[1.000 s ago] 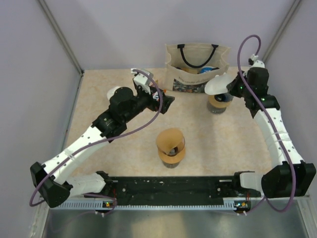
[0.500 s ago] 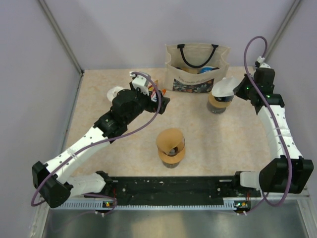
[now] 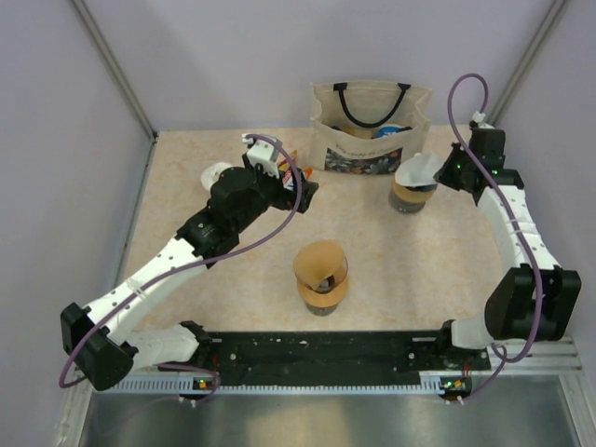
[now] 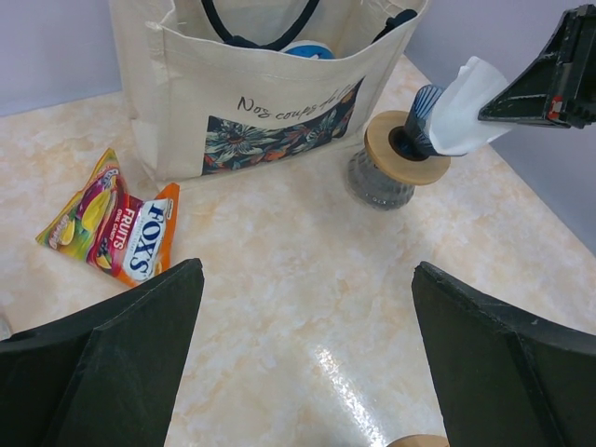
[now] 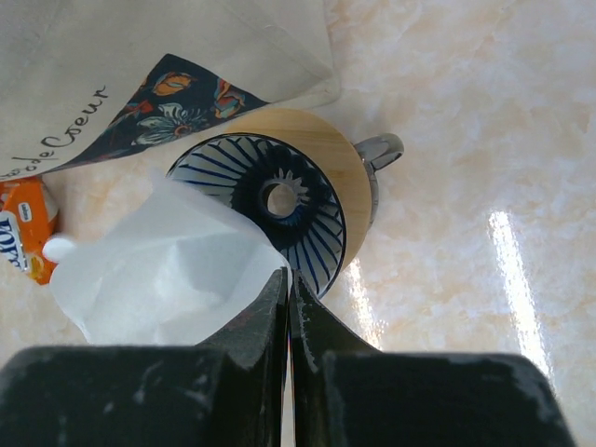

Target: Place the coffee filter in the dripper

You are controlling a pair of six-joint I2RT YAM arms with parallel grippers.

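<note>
Pale lavender walls (image 3: 233,56) are closing in the workspace on three sides, with bare metal struts (image 3: 112,65) running down the far corners. The beige, marbled counter (image 3: 391,270) is filling the floor of the enclosure and catching glossy glare, and a black rail (image 3: 326,354) is lying along its near edge. A cream tote bag (image 3: 371,126) with black handles and a flower print is standing upright at the far middle. The left end effector (image 3: 305,191) is hovering left of the bag with its fingers spread wide and holding nothing. The right end effector (image 5: 286,279) is reaching in from the far right, its fingers pressed together and pinching the white coffee filter (image 5: 158,270). The filter is hanging tilted over the rim of the dark blue ribbed dripper (image 5: 317,233), overlapping its mouth but not sitting down inside it. The dripper is resting in a wooden collar (image 5: 326,154) on a glass server (image 4: 372,182), just right of the bag. An orange-brown cone (image 3: 321,270) is standing at the near middle. A bright candy packet (image 4: 112,223) is lying flat near the bag's left corner.
</note>
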